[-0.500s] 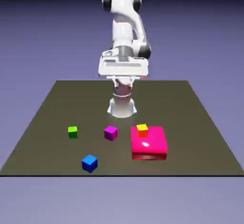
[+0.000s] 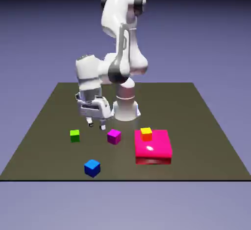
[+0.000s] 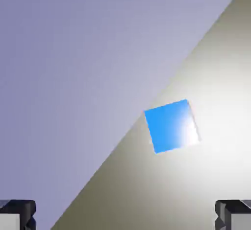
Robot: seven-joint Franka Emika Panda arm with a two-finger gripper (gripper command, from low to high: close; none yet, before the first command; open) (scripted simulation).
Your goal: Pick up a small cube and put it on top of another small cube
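Where the arm stood upright over its base half a second ago, with the hand held level high above the table's far edge, it has now swung toward the exterior view's left and dropped lower, so that the gripper [image 2: 96, 124] hangs well above the table [image 2: 44, 121], pointing down. Its two fingers stand wide apart with nothing between them; in the hand view the grey fingertips [image 3: 17, 215] show at the two bottom corners, far from each other.

None of the objects has moved since that earlier frame. The small bright blue cube [image 2: 92, 168] lies on the table near its front edge, toward the exterior view's left, below the gripper. In the hand view the same blue cube [image 3: 171, 125] sits near the middle of the picture, close to the table's edge, with the violet backdrop filling the upper left half.

The green cube [image 2: 74, 135] rests to the exterior view's left of the gripper and farther from the camera, not touching it. The purple-magenta cube [image 2: 113, 136] lies on the gripper's other side, also apart from it. A small yellow-topped orange cube [image 2: 146, 133] sits on the back left corner of a flat pink-red block [image 2: 154, 148] on the exterior view's right.
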